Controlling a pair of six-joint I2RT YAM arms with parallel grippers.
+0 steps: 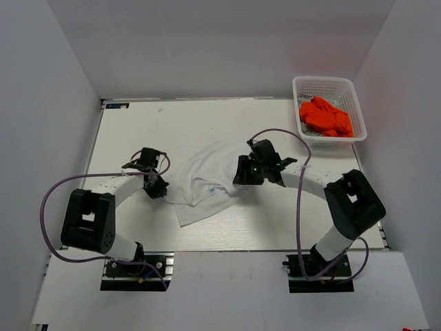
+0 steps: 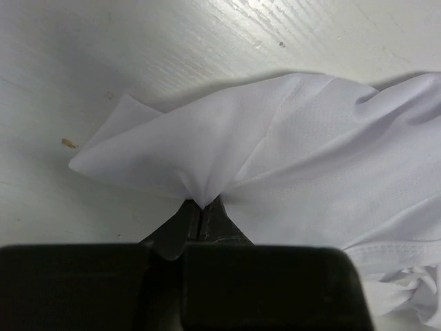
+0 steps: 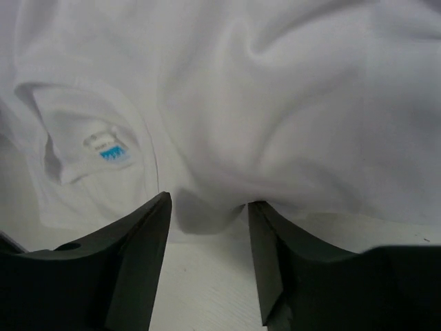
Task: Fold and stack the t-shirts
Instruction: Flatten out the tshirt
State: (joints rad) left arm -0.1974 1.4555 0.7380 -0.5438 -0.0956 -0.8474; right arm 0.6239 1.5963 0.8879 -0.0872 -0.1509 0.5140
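I take the basket (image 1: 324, 78) at the far right corner of the table (image 1: 207, 121) as my reference. The orange t-shirt (image 1: 325, 117) sits bunched up inside it, filling most of the half nearer the arms.

The white t-shirt (image 1: 207, 183) lies crumpled on the table well apart from the basket, off to its left and nearer the arm bases. It is not spread flat; it shows soft folds and ridges in both wrist views.

My left gripper (image 1: 160, 187) is at the shirt edge farthest from the basket. In the left wrist view its fingers (image 2: 201, 214) are pressed together on a pinch of the white cloth (image 2: 310, 158), and the fabric fans out from that pinch into a loose flap over the table.

My right gripper (image 1: 239, 177) is low over the side of the shirt that faces the basket. In the right wrist view its jaws stand partly apart (image 3: 209, 203), and a rounded fold of the shirt (image 3: 275, 103) lies right at their mouth. I cannot tell whether the tips are touching the fold. The neck label (image 3: 110, 148), with its small blue mark, shows at the collar on the side of that fold away from the basket.
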